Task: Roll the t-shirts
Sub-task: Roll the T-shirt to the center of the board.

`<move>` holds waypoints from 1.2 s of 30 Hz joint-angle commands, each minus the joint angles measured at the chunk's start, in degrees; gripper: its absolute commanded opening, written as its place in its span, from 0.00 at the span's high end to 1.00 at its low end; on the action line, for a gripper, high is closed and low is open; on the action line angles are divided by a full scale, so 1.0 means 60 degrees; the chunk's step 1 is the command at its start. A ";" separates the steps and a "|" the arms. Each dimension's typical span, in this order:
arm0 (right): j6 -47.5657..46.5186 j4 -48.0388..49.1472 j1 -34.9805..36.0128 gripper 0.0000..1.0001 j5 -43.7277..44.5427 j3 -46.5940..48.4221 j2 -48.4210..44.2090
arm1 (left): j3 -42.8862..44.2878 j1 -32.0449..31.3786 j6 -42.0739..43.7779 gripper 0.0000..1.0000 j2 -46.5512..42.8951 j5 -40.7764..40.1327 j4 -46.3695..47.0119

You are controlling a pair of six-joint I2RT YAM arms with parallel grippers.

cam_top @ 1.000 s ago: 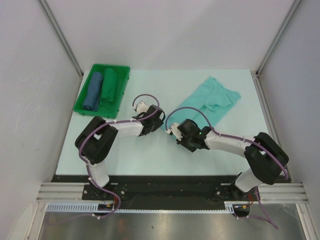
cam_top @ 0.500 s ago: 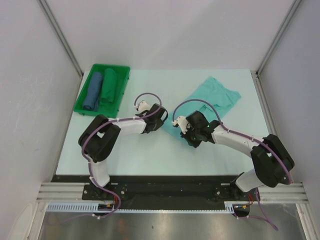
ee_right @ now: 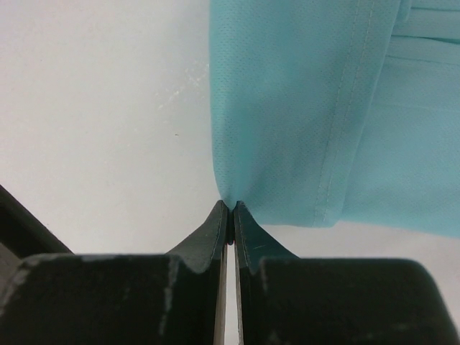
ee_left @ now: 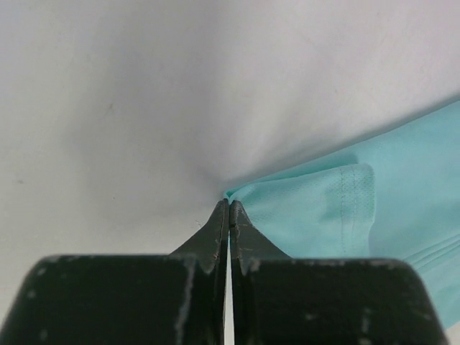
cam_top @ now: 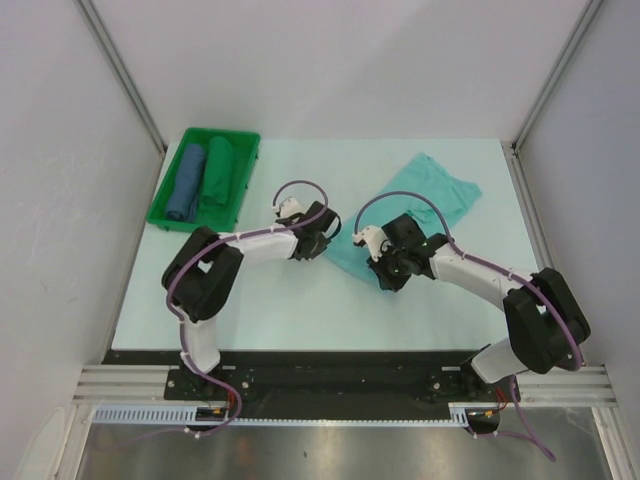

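Three soft cloth t-shirts are showing, one mint-turquoise t-shirt, one dark green t-shirt, one blue t-shirt, plus one green plastic tray and two robot arms.

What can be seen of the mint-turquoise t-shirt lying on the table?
The mint t-shirt is thin, finely knit cloth with stitched hems. It lies loosely folded and rumpled on the pale table, right of centre, slanting from near-left to far-right. Its near end is pinched at two corners: the left hand and the right hand are each closed on one, the cloth drawn to a point at their tips.
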 commanded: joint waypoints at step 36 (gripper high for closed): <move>-0.0091 -0.0712 -0.1220 1.00 -0.1676 0.0589 0.0531 | -0.1500 -0.0333 -0.0957 0.65 -0.0423 0.0590 0.2642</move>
